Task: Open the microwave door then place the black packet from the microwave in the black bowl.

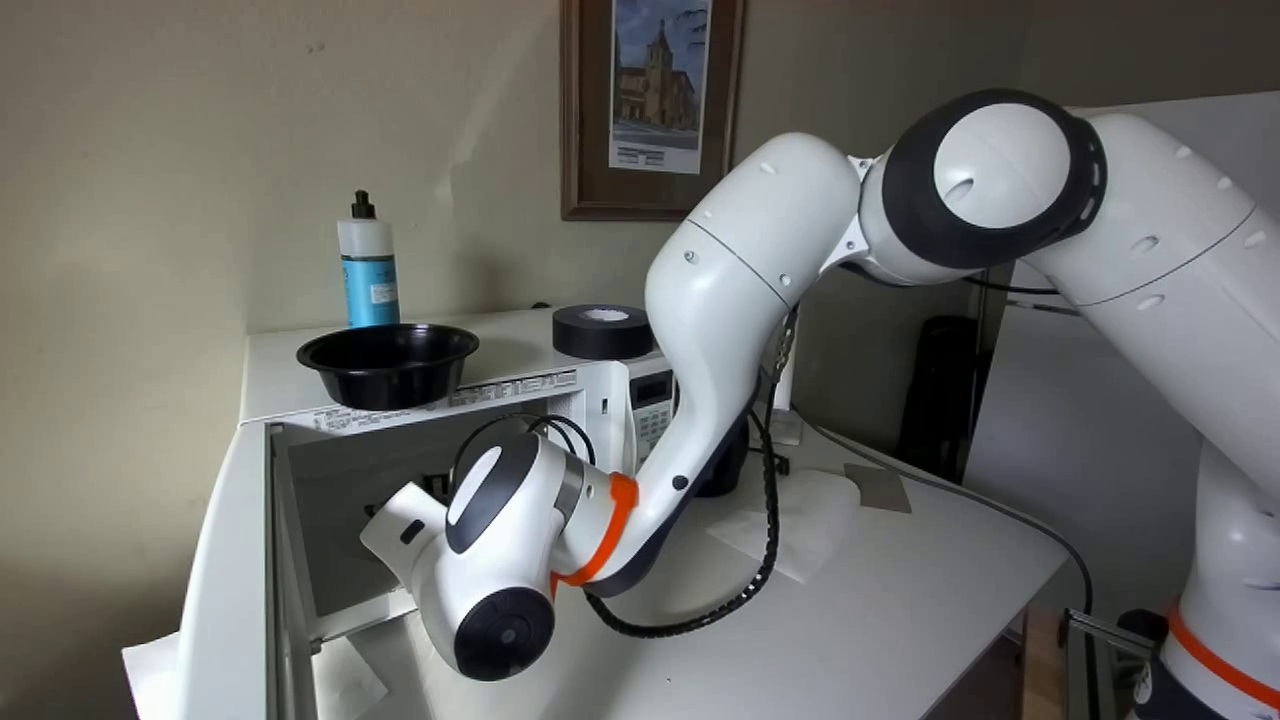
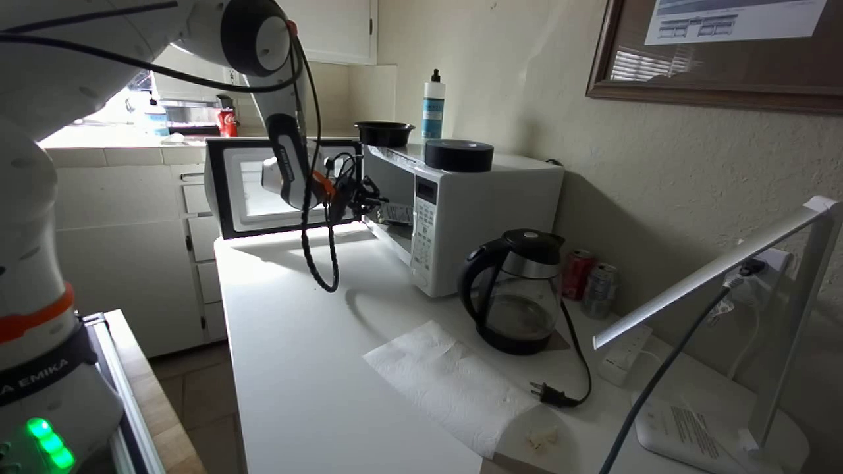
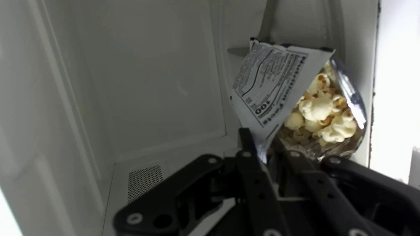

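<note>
Where the microwave (image 2: 490, 217) stands open, its door (image 2: 247, 214) swung wide, the arm (image 1: 735, 260) arches above the table (image 1: 720, 620), then drops from a bent elbow to a low, tilted wrist (image 1: 490, 555). The gripper (image 3: 263, 147) reaches in through the opening, close to level, its fingers (image 3: 251, 167) clamped on a creased corner of the packet (image 3: 270, 87). That packet is inside the microwave, one side gaping so that popcorn (image 3: 323, 111) shows; whether it touches the microwave floor I cannot tell. The bowl (image 1: 390, 385) sits on top, at the front edge.

In an exterior view the wrist blocks nearly all of the gripper and packet, while the forearm covers part of the keypad (image 1: 652, 412). In both exterior views the upper arm runs out of frame, and the wall picture (image 1: 655, 110) is cut off. In the wrist view the fingers blur toward the lower edge, and shadow makes it hard to see how much of the packet lies between them.
</note>
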You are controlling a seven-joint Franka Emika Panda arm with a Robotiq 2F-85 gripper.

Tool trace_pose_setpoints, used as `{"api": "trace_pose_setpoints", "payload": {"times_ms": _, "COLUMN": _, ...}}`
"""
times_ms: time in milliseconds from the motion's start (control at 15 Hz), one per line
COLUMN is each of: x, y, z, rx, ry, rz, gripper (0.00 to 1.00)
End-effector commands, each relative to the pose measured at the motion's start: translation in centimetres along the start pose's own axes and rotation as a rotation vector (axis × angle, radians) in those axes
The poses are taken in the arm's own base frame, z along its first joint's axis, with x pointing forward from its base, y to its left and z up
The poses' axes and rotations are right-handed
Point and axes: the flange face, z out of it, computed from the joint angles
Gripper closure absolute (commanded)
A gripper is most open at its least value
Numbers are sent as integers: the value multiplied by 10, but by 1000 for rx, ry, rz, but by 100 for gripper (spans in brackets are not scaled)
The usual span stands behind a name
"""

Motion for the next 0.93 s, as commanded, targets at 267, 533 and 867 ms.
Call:
{"api": "trace_pose_setpoints", "payload": {"times_ms": 267, "x": -1, "y": -16, "z": 4, "rx": 19, "ry": -1, "rz": 7, "gripper": 100}}
{"api": "trace_pose_setpoints", "payload": {"times_ms": 533, "x": -12, "y": 5, "z": -22, "rx": 17, "ry": -18, "rz": 73, "gripper": 100}}
{"api": "trace_pose_setpoints", "payload": {"times_ms": 867, "x": -50, "y": 37, "z": -57, "rx": 137, "ry": 32, "rz": 178, "gripper": 100}}
